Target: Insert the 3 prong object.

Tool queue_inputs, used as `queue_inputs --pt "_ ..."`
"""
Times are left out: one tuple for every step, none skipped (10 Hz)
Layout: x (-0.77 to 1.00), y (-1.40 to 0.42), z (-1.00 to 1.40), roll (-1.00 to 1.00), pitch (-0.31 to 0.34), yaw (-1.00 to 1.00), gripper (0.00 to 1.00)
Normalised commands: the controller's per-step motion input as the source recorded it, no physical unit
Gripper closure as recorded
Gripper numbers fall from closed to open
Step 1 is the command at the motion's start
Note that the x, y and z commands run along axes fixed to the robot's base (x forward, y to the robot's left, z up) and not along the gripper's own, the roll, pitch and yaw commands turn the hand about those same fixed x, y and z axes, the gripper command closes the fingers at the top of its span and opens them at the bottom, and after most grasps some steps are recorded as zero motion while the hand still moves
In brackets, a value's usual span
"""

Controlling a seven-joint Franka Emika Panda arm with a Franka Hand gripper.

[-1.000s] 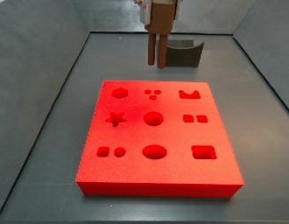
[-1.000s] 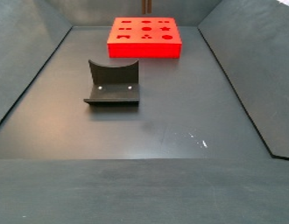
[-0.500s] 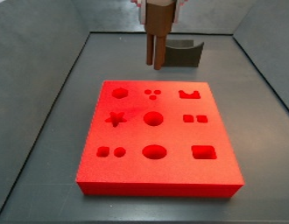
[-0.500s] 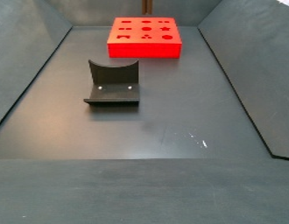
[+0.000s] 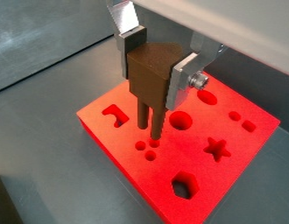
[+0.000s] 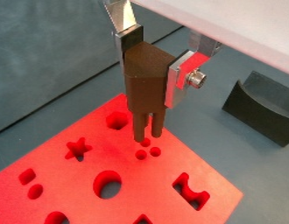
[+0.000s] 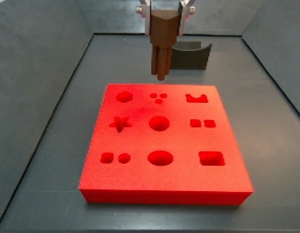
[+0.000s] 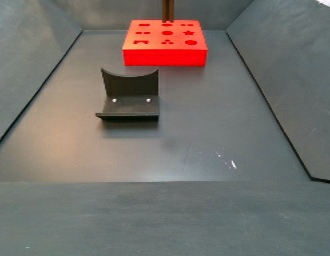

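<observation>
The gripper [image 5: 157, 68] hung above the far part of the red board [image 7: 165, 146], and its two silver fingers [image 6: 179, 77] were clenched on the 3 prong object [image 6: 144, 86], a slim dark brown peg that pointed straight down. In both wrist views the prongs [image 5: 150, 133] were just above the board, near the group of three small round holes [image 6: 144, 154], but not yet inside them, as far as I could judge. The main risk from here was a small error in position or rotation: if the prongs were not exactly over their holes, they would press on the flat red top, and the peg could slip or tilt between the pads, or the board could be pushed on the dark surface [image 8: 168, 150]. A descent that was too fast would make this worse, because the prongs are thin. The fixture [image 8: 128, 95] stood well apart from the board and seemed to be no danger. Compared with the side view from one second earlier, the peg was now lower, while the board and the fixture were in the same places.
</observation>
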Motion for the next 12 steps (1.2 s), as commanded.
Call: queue_inputs --pt "0.0 0.0 0.0 -0.02 0.01 0.0 1.0" --pt "0.29 0.03 -0.08 -0.01 0.0 -0.38 1.0" --pt "0.39 0.15 -0.32 0.0 -0.006 -0.82 1.0" --pt "0.32 0.09 -0.36 0.02 -0.01 -0.87 1.0" --pt "0.2 0.11 -0.31 0.0 -0.056 -0.89 1.0" --pt "-0.09 0.05 -0.2 0.0 -0.079 -0.47 1.0" --pt "0.0 0.06 -0.23 0.0 -0.039 -0.33 1.0" --pt "-0.11 0.08 -0.3 0.0 -0.047 -0.39 1.0" --pt "-0.17 0.04 -0.41 0.0 -0.081 -0.44 1.0" --pt "-0.03 0.0 -0.36 -0.07 -0.114 -0.41 1.0" --pt "0.0 0.0 -0.27 -0.04 -0.071 -0.33 1.0" --pt "0.0 -0.17 -0.05 0.0 0.0 -0.06 1.0"
